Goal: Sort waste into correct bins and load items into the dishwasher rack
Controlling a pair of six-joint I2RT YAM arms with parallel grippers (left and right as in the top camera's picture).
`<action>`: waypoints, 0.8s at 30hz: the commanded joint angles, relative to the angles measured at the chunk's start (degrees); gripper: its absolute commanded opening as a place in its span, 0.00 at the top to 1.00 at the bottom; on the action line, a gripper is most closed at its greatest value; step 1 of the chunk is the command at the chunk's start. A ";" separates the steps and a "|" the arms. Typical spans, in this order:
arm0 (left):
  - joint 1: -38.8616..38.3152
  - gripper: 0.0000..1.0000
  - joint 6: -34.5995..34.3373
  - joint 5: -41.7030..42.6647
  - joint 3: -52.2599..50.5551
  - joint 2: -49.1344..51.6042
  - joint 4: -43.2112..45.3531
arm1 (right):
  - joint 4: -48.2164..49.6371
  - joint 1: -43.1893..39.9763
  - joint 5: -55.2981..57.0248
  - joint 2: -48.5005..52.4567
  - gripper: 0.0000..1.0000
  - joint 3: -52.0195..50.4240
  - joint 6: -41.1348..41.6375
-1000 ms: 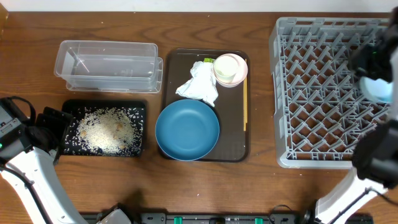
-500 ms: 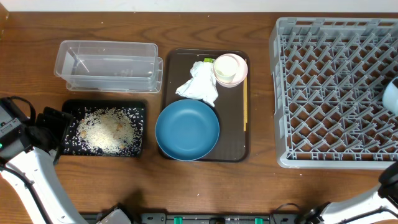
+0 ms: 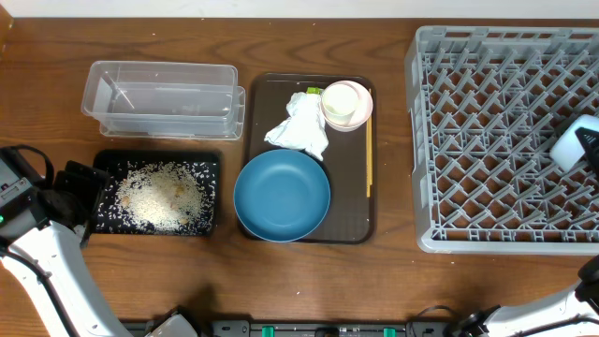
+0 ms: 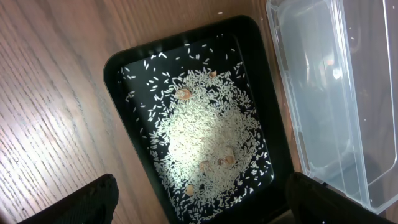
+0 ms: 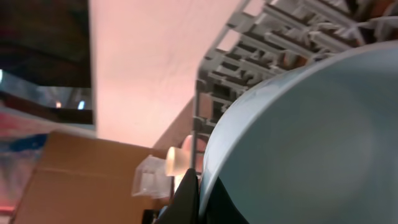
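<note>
Your right claw (image 5: 194,190) is clenched on the rim of the one small light blue bowl (image 3: 571,142), above the rack (image 3: 419,150) at its right side. Your left claw (image 3: 80,192) is released beside the black tray (image 3: 208,161) of rice (image 3: 159,195). The brown tray (image 3: 351,187) carries one medium blue bowl (image 3: 281,195), one cup (image 3: 345,103) and one napkin (image 3: 299,126).
</note>
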 commanded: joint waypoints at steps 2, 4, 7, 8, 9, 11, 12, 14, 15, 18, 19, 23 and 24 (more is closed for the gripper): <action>0.22 0.11 -0.50 0.07 0.94 0.09 -0.22 | 0.37 -0.24 -4.11 -0.11 0.99 -2.05 -3.06; 0.22 0.11 -0.50 0.09 0.94 0.09 -0.22 | 1.25 -0.37 -4.09 -0.11 0.99 -2.05 -3.04; 0.24 0.11 -0.50 0.07 0.94 0.09 -0.20 | 2.05 -0.59 -2.60 -0.11 0.99 -2.05 -2.86; 0.22 0.11 -0.50 0.09 0.94 0.09 -0.22 | 2.16 -0.68 -1.95 -0.11 0.99 -2.05 -2.58; 0.22 0.11 -0.50 0.07 0.94 0.09 -0.22 | 2.27 -0.74 -1.49 -0.11 0.99 -2.05 -2.60; 0.22 0.11 -0.50 0.09 0.94 0.09 -0.22 | 2.49 -0.85 -0.46 -0.11 0.99 -2.05 -2.58; 0.22 0.11 -0.50 0.09 0.94 0.09 -0.22 | 2.56 -0.98 -0.09 -0.11 0.99 -2.05 -2.58; 0.22 0.11 -0.50 0.09 0.94 0.09 -0.20 | 2.67 -1.36 0.66 -0.11 0.99 -2.05 -1.97; 0.22 0.11 -0.50 0.09 0.94 0.09 -0.22 | 2.71 -1.57 1.27 -0.11 0.99 -2.05 -1.29; 0.22 0.11 -0.50 0.09 0.94 0.09 -0.20 | 2.67 -2.32 4.63 -0.11 0.99 -2.05 0.66; 0.22 0.11 -0.50 0.09 0.94 0.09 -0.22 | 2.60 -2.51 5.46 -0.11 0.99 -2.05 0.66; 0.22 0.11 -0.50 0.09 0.94 0.09 -0.20 | 2.16 -3.10 10.05 -0.44 0.98 -2.03 4.79; 0.22 0.11 -0.52 0.09 0.94 0.09 -0.22 | 2.08 -3.26 11.23 -0.79 0.98 -2.03 6.25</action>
